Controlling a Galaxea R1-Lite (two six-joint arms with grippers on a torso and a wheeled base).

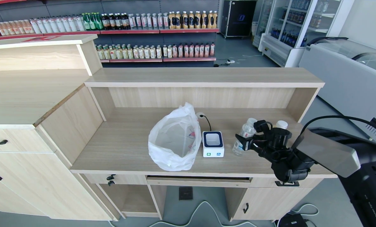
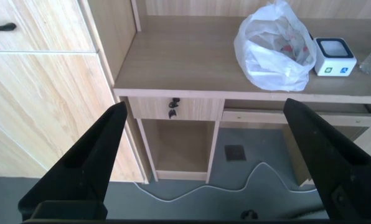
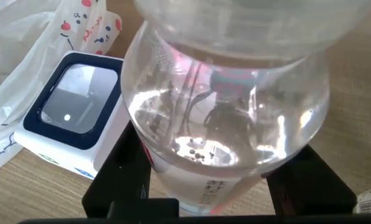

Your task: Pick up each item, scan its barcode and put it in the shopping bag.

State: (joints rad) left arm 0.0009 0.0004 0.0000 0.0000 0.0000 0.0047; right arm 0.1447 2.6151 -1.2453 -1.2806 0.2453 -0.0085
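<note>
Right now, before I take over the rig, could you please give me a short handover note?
Left tool: open, held high, off the counter's left front.
Right tool: shut on the clear bottle, tilted, just right of the scanner.
Shopping bag: open, left of the scanner, looks empty.
Second bottle: standing behind the right tool.
Done: clear bottle grasped. Left: scan it, bag it, then the second bottle.

On the counter — one plastic bag, one scanner with one cable. Also one clear bottle and one white-capped bottle, two together. Shelves behind — drink bottles beyond counting.
</note>
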